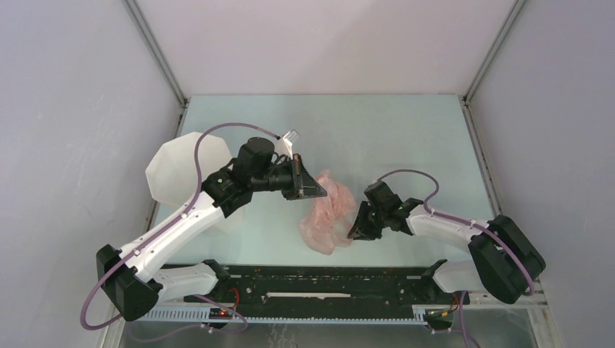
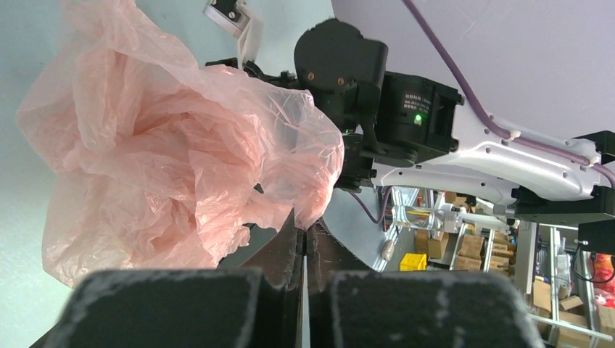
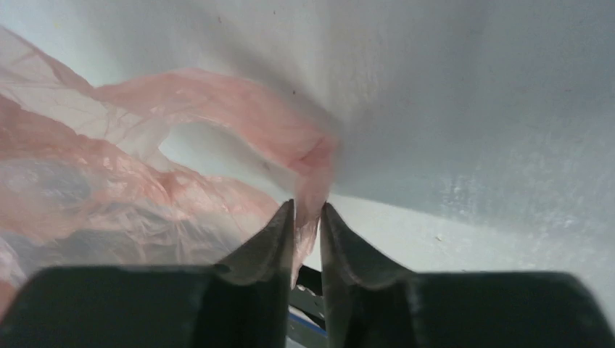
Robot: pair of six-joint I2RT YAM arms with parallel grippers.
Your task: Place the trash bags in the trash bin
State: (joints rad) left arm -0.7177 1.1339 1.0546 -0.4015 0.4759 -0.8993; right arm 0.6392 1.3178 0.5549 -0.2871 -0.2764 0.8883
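Reaching inward, both arms met at the trash bag (image 1: pixel 330 217). Left tool (image 1: pixel 319 190) was clenched on its edge and right tool (image 1: pixel 352 233), wrist low, gripped a handle. Trash bin (image 1: pixel 178 170) stood behind left tool.

The left arm (image 1: pixel 190 217) is hiding part of the trash bin (image 1: pixel 174 174) at the tabletop's (image 1: pixel 406 138) left edge, and the trash bag (image 2: pixel 181 145) is running off-frame in the wrist views.
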